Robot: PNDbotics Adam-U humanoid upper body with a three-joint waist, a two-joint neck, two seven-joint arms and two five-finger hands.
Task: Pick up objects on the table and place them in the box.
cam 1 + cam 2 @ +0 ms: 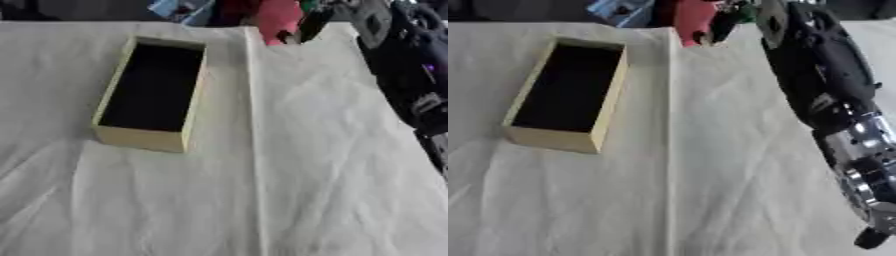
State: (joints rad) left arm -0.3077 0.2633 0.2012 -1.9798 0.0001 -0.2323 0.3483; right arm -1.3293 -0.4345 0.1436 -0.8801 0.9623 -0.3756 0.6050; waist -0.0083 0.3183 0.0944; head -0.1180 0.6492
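Right hand (726, 22) over far white-clothed table (710, 175)

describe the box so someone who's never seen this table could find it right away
On the table, covered in a wrinkled white cloth, look to the far left part. The box sits there: long, rectangular, open-topped. Its pale yellow walls and dark inside set it apart from the red thing at the far edge.

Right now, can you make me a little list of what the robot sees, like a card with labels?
box: open tan box with a dark inside, on the left, nothing visible in it
table: covered by a wrinkled white cloth
right arm: reaches from the right edge toward the far side
right hand: by a red thing at the far edge; grip unclear
left hand: not seen
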